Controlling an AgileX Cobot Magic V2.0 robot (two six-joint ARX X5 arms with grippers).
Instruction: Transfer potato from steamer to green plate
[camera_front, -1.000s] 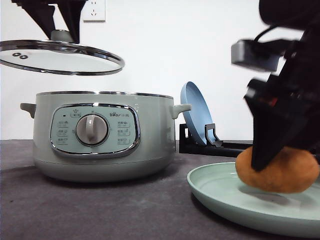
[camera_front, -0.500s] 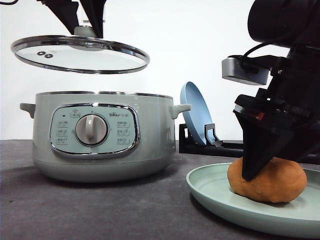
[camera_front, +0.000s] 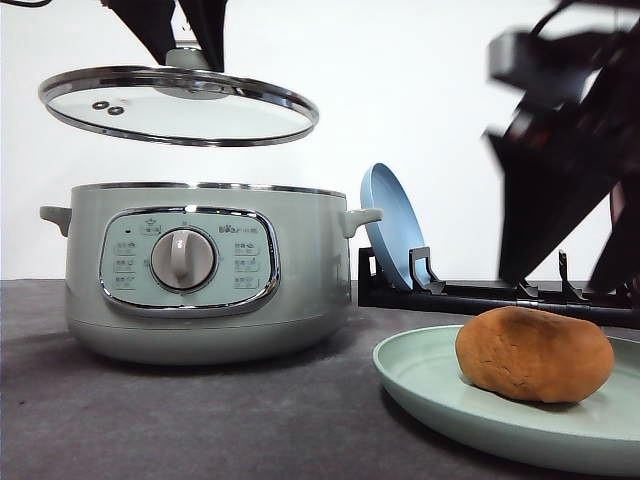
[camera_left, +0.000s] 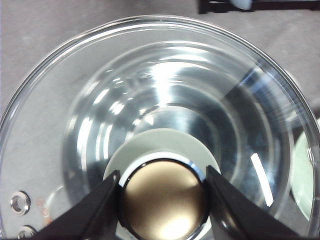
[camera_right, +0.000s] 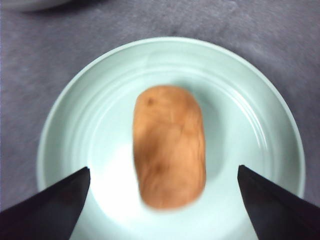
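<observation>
- Right hand (camera_right: 162, 200): raised above the green plate (camera_front: 430, 385), fingers spread wide, gripping nothing, clear of the potato (camera_front: 534, 354).
- Potato lies on its side on the green plate, right of the steamer (camera_front: 205, 270).
- Left hand (camera_left: 162, 200): closed on the knob of the glass lid (camera_front: 180, 105), holding it tilted in the air above the open steamer.
- Blue plate (camera_front: 392, 235) stands in a black rack (camera_front: 470, 295) behind, on the grey tabletop (camera_front: 200, 420).

"Bear" (small, grey) on the steamer (camera_front: 205, 270) control panel.
</observation>
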